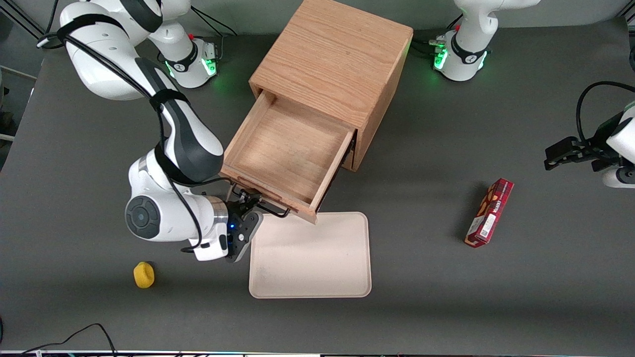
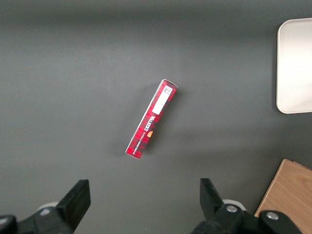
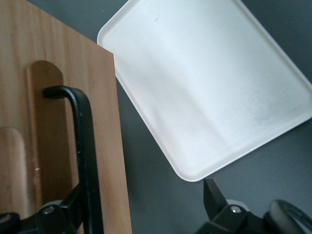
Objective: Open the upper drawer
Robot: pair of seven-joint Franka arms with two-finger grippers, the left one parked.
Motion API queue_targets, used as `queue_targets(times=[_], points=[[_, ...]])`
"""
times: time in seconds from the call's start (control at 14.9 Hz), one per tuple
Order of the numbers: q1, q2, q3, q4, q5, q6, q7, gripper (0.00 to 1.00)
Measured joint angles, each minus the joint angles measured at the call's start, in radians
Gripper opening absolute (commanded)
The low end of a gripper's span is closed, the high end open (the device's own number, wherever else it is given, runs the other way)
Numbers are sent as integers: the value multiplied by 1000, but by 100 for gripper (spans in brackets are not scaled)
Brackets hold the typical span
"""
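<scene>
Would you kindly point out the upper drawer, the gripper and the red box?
upper drawer [image 1: 285, 151]: front view, bare wooden floor of the pulled-out drawer.
gripper [image 1: 246, 204]: front view, between its fingertips at the drawer's black handle.
red box [image 2: 151, 119]: left wrist view, middle of its printed face.

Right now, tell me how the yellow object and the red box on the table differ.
The yellow object is small and rounded; the red box is long and slim. The yellow object lies toward the working arm's end, near the gripper at the upper drawer's handle; the red box lies toward the parked arm's end. Both rest on the table.
</scene>
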Motion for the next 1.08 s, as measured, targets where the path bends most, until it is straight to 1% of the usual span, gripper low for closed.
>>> queue_targets(times=[0.2, 0.34, 0.4, 0.54, 0.67, 0.81, 0.88, 0.94, 1.08], points=[[0, -17, -2, 77, -1, -22, -2, 100], [1, -98, -7, 111, -5, -35, 26, 100], [1, -158, -20, 110, -6, -56, 87, 100], [-4, -273, -45, 104, -6, -148, 215, 100], [-10, -361, -72, 98, -9, -274, 293, 100], [-11, -443, -132, 59, -12, -441, 324, 100], [-12, -486, -177, 18, -14, -509, 328, 100], [-14, -535, -228, -45, -15, -547, 328, 100], [-21, -654, -327, -235, -29, -536, 328, 100]])
